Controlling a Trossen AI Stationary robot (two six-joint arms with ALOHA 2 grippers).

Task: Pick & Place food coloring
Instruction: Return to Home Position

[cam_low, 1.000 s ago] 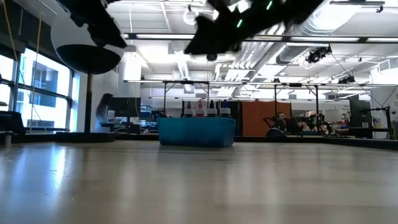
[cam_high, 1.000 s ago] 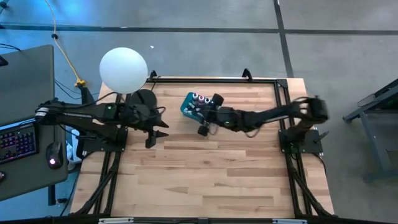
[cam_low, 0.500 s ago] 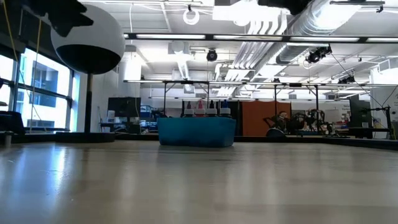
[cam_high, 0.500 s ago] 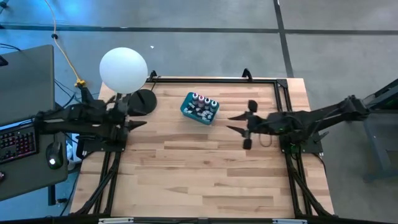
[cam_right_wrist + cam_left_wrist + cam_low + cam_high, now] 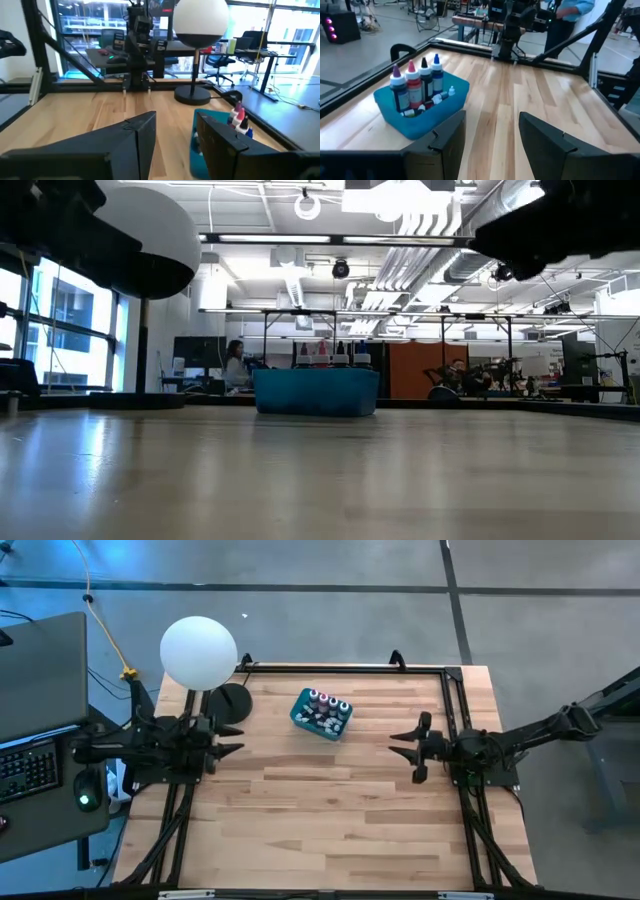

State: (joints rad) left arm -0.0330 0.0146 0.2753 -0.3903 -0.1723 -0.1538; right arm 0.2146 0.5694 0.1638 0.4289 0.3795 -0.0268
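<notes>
The food coloring [image 5: 326, 705] is a cluster of small bottles standing upright in a teal tub [image 5: 306, 720] on the far middle of the wooden table. The left wrist view shows the bottles [image 5: 415, 82] with purple, pink, dark and blue tips, and smaller ones lying in the tub [image 5: 427, 117]. The low view shows the tub [image 5: 316, 392] resting flat on the table. My left gripper [image 5: 236, 740] is open at the left edge, and my right gripper [image 5: 403, 744] is open at the right edge. Both point level at the tub, well apart from it, with nothing between their fingers.
A big white ball [image 5: 199, 652] sits on a black stand [image 5: 232, 702] at the far left corner. A black frame rail [image 5: 345, 666] runs around the table. A desk with a keyboard [image 5: 30, 765] is left of the table. Bare wood lies between the grippers.
My right gripper has drawn back from right beside the teal tub toward the table's right edge. My left gripper has pulled back toward the left edge. The tub and bottles stay where they were.
</notes>
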